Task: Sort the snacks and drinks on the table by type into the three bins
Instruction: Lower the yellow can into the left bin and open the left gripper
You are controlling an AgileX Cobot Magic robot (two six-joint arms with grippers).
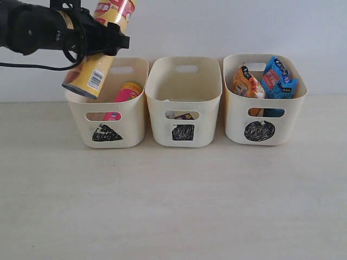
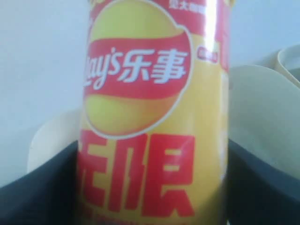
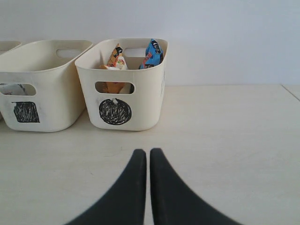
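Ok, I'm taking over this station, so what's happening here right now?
The left gripper holds the yellow chip tube tilted above the left bin, where the pink tube already sits. The orange bag and blue bag are in the right bin; a small dark box shows through the middle bin's slot. The right gripper is shut above the table.

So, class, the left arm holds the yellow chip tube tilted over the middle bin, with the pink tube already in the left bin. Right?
Wrong bin: the yellow chip tube is tilted over the left bin, where the pink tube sits; the exterior view shows it.
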